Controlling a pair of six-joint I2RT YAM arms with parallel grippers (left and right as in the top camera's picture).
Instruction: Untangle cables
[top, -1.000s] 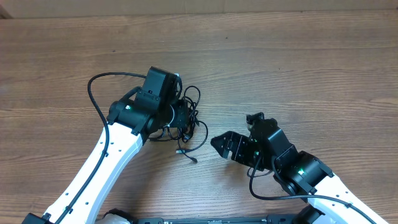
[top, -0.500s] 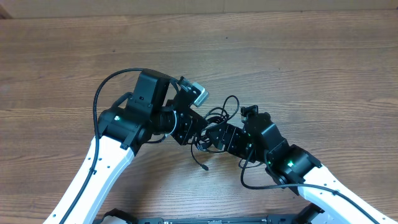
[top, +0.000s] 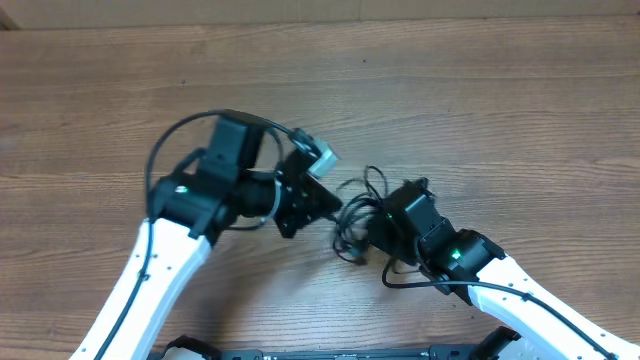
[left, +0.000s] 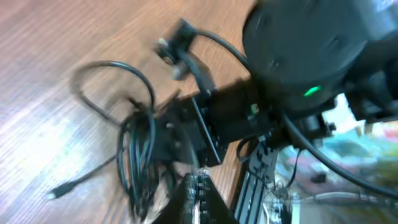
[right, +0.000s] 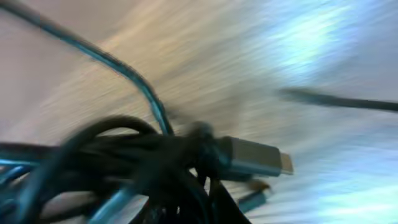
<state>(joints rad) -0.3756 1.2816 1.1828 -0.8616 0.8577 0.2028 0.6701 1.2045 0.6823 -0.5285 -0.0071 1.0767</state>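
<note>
The left arm has closed in on the right one over the last second. The left arm (top: 165, 270) has carried the cables (top: 352, 222) from where they lay, left of centre, toward the middle of the bench (top: 500, 100). The right arm (top: 520, 300), which stood well apart from them a second ago, now has the bundle up against it.

The cables now sit bunched between the two arm tips, near the front of the bench. One loop (top: 375, 180) stands out toward the back, and a loose end trails toward the front edge. In the left wrist view the bundle (left: 138, 155) hangs in long loops just left of the left jaws, and one small plug end (left: 59, 191) hangs above the wood.

The left jaws are pressed together at the edge of the bundle and seem to pinch a strand of it, though motion blur hides the contact. The right jaws are buried in the tangle and are nearly pressed together. The right wrist view is filled by blurred cords (right: 124, 155) and a silvery plug (right: 252, 157) pointing right.

The bench is brown wood-grain board. Past its edge only blurred colours show.
</note>
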